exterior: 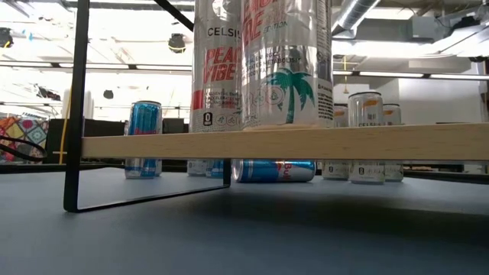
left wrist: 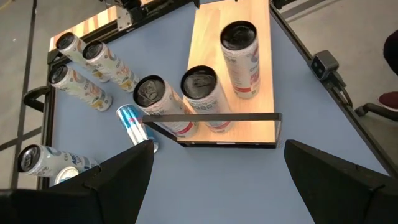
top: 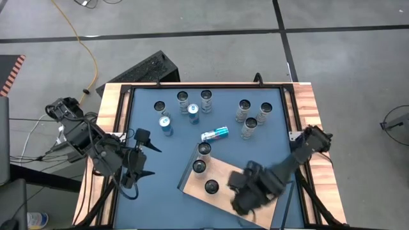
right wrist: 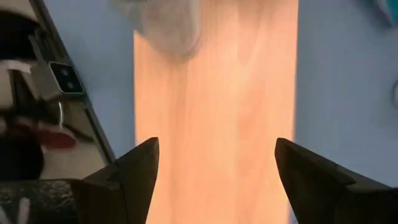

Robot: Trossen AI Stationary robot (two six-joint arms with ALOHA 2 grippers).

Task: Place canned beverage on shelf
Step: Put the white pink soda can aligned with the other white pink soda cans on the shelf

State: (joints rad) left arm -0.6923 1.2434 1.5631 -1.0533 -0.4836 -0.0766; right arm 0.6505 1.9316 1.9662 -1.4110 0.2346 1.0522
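Right gripper (right wrist: 214, 168) is hovering over the shelf (top: 223, 176), jaws wide and empty; three cans (top: 203, 149) are standing at its far end. Left gripper (left wrist: 214, 174) is waiting, wide. Risk: a careless retreat clipping the shelf's cans.

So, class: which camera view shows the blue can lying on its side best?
The high view: the blue can lying on its side shows whole, beside the shelf. The low view shows it under the board's edge, the left wrist view partly cut off by a standing can; the right wrist view misses it.
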